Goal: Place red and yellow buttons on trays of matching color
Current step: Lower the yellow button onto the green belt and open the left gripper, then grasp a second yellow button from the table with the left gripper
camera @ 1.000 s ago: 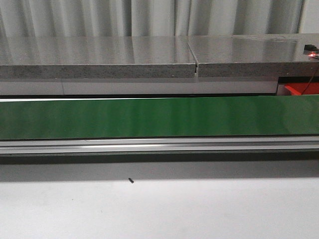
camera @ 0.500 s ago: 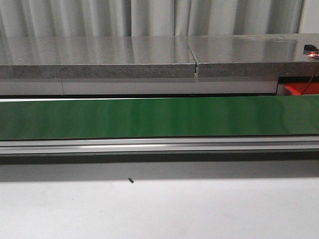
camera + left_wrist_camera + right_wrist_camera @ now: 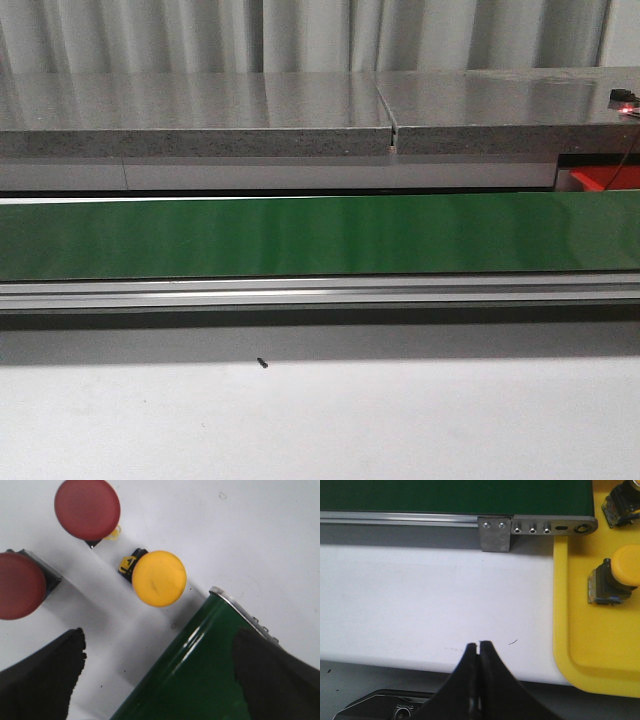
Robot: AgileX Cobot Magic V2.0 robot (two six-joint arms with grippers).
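In the left wrist view a yellow button (image 3: 159, 578) lies on the white table beside two red buttons (image 3: 87, 509) (image 3: 20, 586). My left gripper (image 3: 159, 675) is open and empty, its dark fingers (image 3: 42, 677) spread wide above the end of the green belt (image 3: 200, 675). In the right wrist view the yellow tray (image 3: 595, 630) holds two yellow buttons (image 3: 615, 580) (image 3: 622, 502). My right gripper (image 3: 479, 646) is shut and empty over the white table, beside the tray. No gripper shows in the front view. The red tray is hardly in view.
The green conveyor belt (image 3: 320, 235) runs across the front view with a metal rail (image 3: 320, 293) along its near side. A grey stone counter (image 3: 200, 115) stands behind it. A red object (image 3: 600, 180) sits at the far right. A small black speck (image 3: 262, 363) lies on the white table.
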